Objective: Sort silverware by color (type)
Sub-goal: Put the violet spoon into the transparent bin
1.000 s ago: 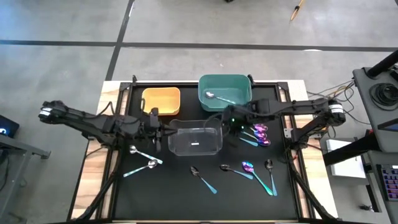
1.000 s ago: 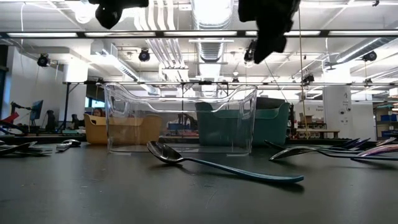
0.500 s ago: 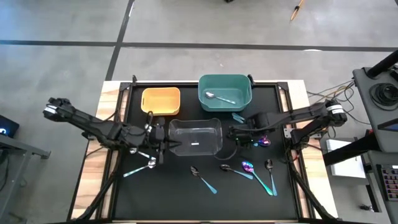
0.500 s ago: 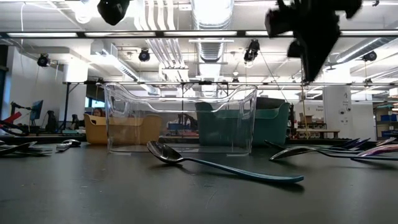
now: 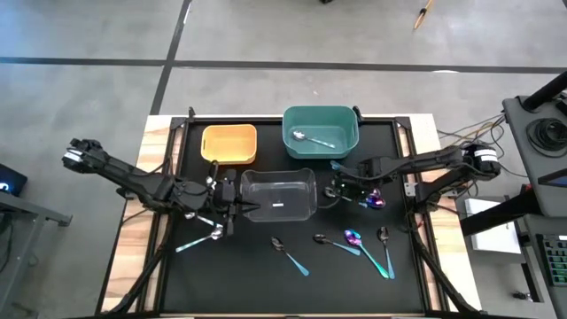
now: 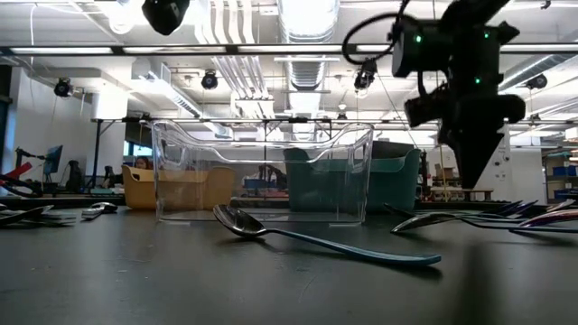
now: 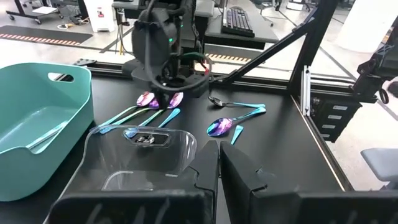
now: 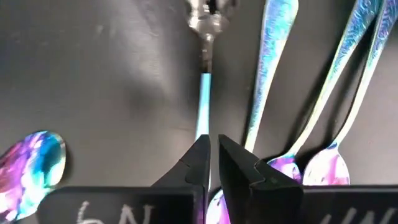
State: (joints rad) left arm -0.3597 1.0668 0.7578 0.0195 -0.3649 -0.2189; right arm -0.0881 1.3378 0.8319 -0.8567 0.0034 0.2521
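Note:
Spoons with teal handles lie on the black mat: iridescent purple ones (image 5: pixel 372 191) right of the clear bin, another (image 5: pixel 354 237) nearer, dark ones (image 5: pixel 289 252) (image 5: pixel 384 244), and a silver one (image 5: pixel 209 235) at near left. One silver spoon (image 5: pixel 310 137) lies in the teal bin. My right gripper (image 5: pixel 340 189) (image 8: pixel 212 152) (image 6: pixel 474 181) is shut and points down, its tip above a teal handle (image 8: pixel 204 102) beside the purple spoons. My left gripper (image 5: pixel 237 198) (image 7: pixel 219 152) is shut and level at the clear bin's left rim.
Three bins stand on the mat: yellow (image 5: pixel 229 142) and teal (image 5: pixel 320 115) at the far side, and clear (image 5: pixel 277 208) in the middle between the two grippers. Open mat lies along the near edge around the scattered spoons.
My right gripper has moved from the clear bin's far right corner toward the near and right, then come down over the purple spoons. My left gripper has moved toward the near edge along the clear bin's left side. No spoon has moved.

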